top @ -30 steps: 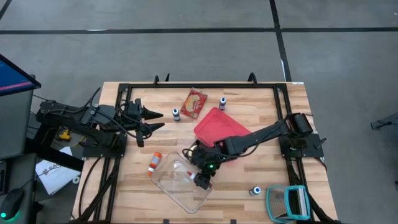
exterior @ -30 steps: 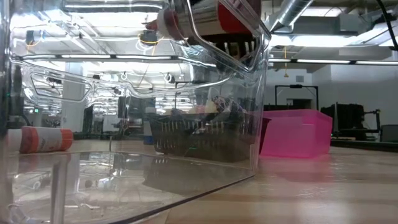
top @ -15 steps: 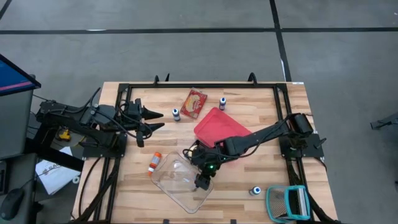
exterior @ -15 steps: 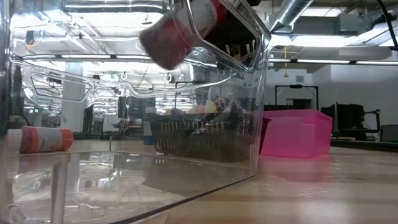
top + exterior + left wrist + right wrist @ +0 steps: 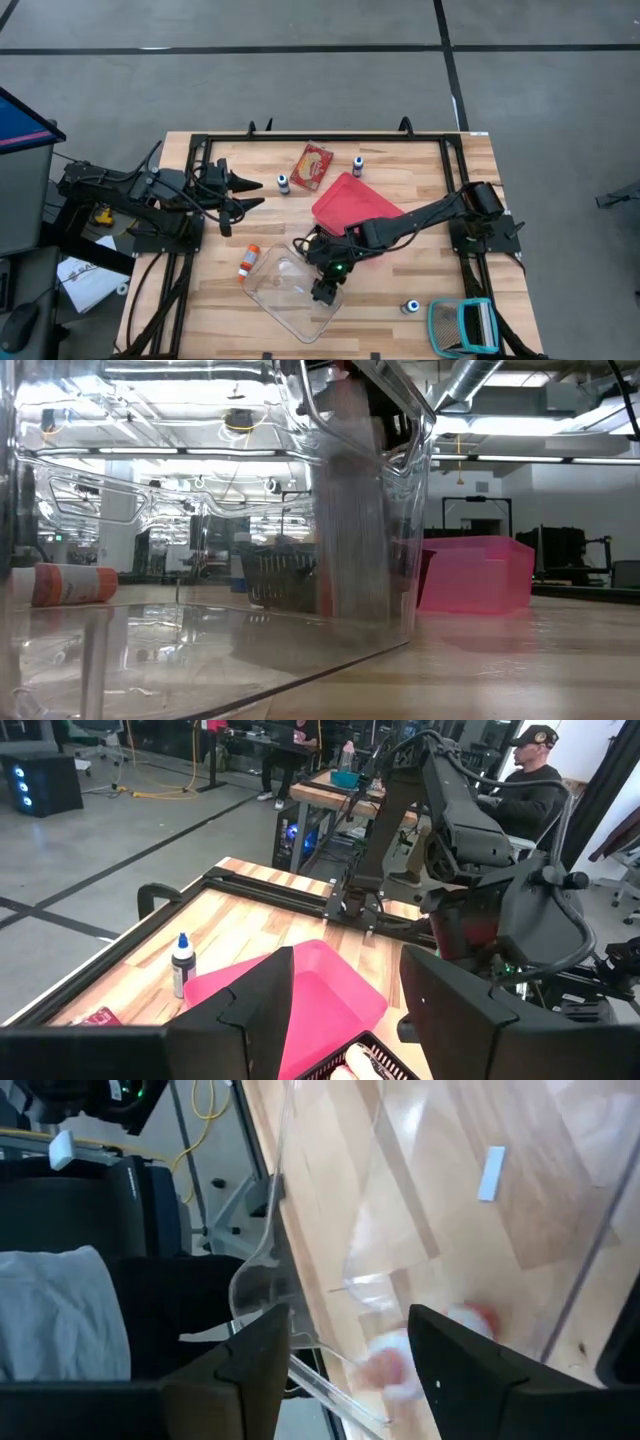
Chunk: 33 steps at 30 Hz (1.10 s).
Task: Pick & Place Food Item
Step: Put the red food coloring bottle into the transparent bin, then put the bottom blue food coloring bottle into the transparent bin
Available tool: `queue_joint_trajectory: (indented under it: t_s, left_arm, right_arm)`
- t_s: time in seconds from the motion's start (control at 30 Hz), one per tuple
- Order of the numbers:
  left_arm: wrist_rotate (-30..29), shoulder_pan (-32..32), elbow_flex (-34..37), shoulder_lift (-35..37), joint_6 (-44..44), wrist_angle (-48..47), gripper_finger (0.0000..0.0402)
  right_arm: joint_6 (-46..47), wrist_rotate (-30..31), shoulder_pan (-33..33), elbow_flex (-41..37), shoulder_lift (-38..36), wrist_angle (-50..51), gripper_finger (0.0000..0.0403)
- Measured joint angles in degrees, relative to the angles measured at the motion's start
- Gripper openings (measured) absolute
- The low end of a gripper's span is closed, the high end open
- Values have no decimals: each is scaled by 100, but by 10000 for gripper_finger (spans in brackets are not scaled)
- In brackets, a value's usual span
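Observation:
A clear plastic container (image 5: 285, 295) lies on the table near its front edge. My right gripper (image 5: 322, 290) hangs over the container's right end, open (image 5: 350, 1320). Below its fingers a red-and-white food item (image 5: 420, 1365) shows as a blur inside the container, free of the fingers. In the low view it is a blurred upright streak (image 5: 345, 510) behind the clear wall. My left gripper (image 5: 255, 190) is raised at the table's left side, open (image 5: 348, 960) with nothing between its fingers.
A pink bin (image 5: 350, 205) sits behind the container, under my right arm. A white bottle with an orange cap (image 5: 247, 262) lies left of the container. A red packet (image 5: 313, 165) and small bottles (image 5: 283, 183) (image 5: 357, 165) are at the back; another bottle (image 5: 409, 306) and a teal basket (image 5: 462, 325) at front right.
My right gripper has opened and let go of the red-and-white item while staying over the container's right end. The item, held high at first, tipped over and dropped out of the fingers down into the clear container.

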<state>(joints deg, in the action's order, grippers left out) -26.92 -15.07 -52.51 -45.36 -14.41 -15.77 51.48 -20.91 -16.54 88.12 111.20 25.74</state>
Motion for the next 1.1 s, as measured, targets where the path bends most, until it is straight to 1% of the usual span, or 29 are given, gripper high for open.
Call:
queue_joint_trajectory:
  t_s: [0.23, 0.33, 0.43, 0.57, 0.63, 0.8, 0.9, 0.97, 1.1]
  left_arm:
    - [17, 0, 2, 0, -2, -140, 181]
    - [15, 0, 2, 0, 0, -140, 181]
    - [13, 0, 2, 0, 7, -141, 181]
    - [6, 0, 2, 0, 31, -188, 181]
    - [-4, 0, 2, -2, 35, -212, 181]
    - [-4, 0, 2, 0, 40, -215, 181]
    - [-2, 0, 2, 0, 46, -221, 181]
    - [-2, 0, 2, 0, 56, -221, 181]
    - [-2, 0, 2, 0, 60, -218, 181]
  right_arm:
    - [106, -8, -25, 0, -4, 221, 200]
    - [243, 8, -65, 0, -143, 299, 201]
    - [358, 194, -119, 0, -406, 546, 198]
    - [437, 633, -245, 1, -851, 1417, 194]
    - [509, 854, -368, 4, -1055, 2139, 194]
    - [1036, 1077, -941, 0, -1310, 3752, 197]
    - [1463, 1373, -1355, -25, -1302, 4372, 202]
    - [1790, 1539, -1537, -147, -1272, 4463, 208]
    - [2464, 1550, -1724, -617, -1252, 4315, 225]
